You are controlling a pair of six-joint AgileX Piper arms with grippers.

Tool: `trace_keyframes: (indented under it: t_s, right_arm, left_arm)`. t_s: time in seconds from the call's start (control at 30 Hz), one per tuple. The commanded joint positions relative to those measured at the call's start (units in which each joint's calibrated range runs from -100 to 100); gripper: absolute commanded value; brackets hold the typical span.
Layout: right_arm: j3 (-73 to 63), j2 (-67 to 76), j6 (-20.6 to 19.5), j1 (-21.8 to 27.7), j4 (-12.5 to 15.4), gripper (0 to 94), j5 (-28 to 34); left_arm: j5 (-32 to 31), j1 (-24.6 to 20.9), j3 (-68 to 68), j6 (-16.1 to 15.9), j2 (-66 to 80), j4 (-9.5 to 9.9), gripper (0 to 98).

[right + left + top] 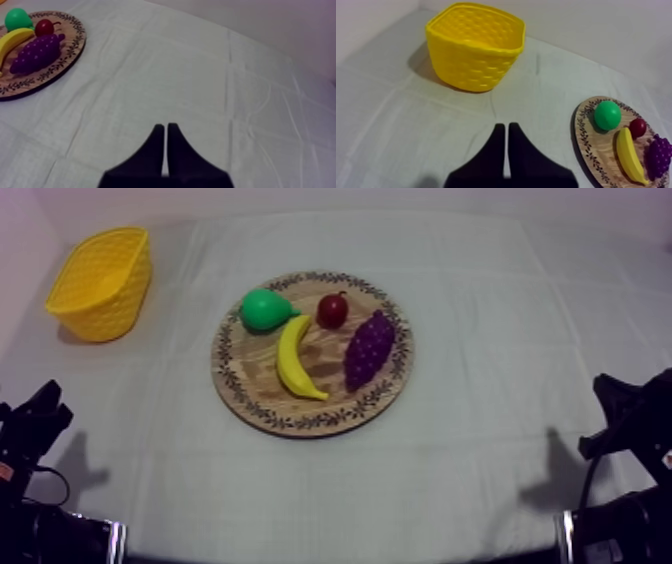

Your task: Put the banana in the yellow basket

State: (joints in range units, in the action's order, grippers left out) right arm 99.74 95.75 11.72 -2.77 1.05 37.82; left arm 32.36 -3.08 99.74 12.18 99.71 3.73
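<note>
Banana on wooden board, between pear and grapes. Yellow basket far left on surface, well apart. Left pincer, right pincer: fingers together, gripping nothing.

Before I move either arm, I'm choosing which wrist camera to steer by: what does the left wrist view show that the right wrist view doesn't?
Left wrist view, not right: the yellow basket and my left fingers, lying together. Right wrist view, not left: my right fingers, also together. Shared: the wooden board carrying the banana, pear, grapes and small red fruit.
</note>
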Motion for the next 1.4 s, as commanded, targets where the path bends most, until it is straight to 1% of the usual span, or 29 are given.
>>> trace_keyframes:
  t_s: [0.0, 0.47, 0.53, 0.67, 0.73, 0.83, 0.93, 1.07, 1.13, 1.3, 1.37]
  right_arm:
    - [0.04, 0.01, 0.02, 0.02, 0.0, 0.4, 0.08]
    - [0.04, 0.01, -0.01, 0.02, 0.0, 0.4, 0.08]
    - [0.04, 0.01, 0.01, 0.02, 0.0, 0.4, 0.08]
    - [0.04, 0.01, 0.0, 0.02, 0.0, 0.4, 0.08]
    - [0.04, 0.01, 0.0, 0.02, 0.0, 0.4, 0.08]
    - [0.04, 0.01, 0.0, 0.02, 0.0, 0.4, 0.08]
    - [0.04, 0.01, 0.02, 0.02, 0.0, 0.4, 0.08]
    - [0.04, 0.01, 0.01, 0.02, 0.0, 0.4, 0.08]
    - [0.04, 0.01, 0.01, 0.02, 0.0, 0.4, 0.08]
    - [0.04, 0.01, 0.0, 0.02, 0.0, 0.4, 0.08]
    - [0.04, 0.01, 0.01, 0.02, 0.0, 0.4, 0.08]
  left_arm:
    - [-0.02, 0.0, 0.03, 0.0, 0.03, 0.01, 0.1]
    - [-0.02, 0.0, -0.1, -0.04, 0.03, -0.01, 0.1]
    - [0.8, -0.15, -0.64, -1.0, 0.03, -0.04, 0.7]
    - [1.47, -0.26, -1.21, -5.55, -0.69, 0.05, 1.4]
    - [1.58, -0.26, -1.89, -6.19, -2.46, -0.8, 0.8]
    - [1.69, -0.58, -4.27, -7.46, -7.16, -3.4, 0.3]
    - [2.58, -0.37, -8.59, -6.88, -13.57, -4.88, 1.2]
    - [4.69, 0.76, -16.35, -6.14, -23.44, -5.28, 3.7]
    - [6.34, 1.29, -20.82, -5.81, -28.69, -5.21, 3.6]
    - [11.79, 2.58, -32.7, -2.75, -41.41, -4.13, 0.8]
    - [13.78, 3.26, -37.19, -2.05, -46.16, -3.89, 0.4]
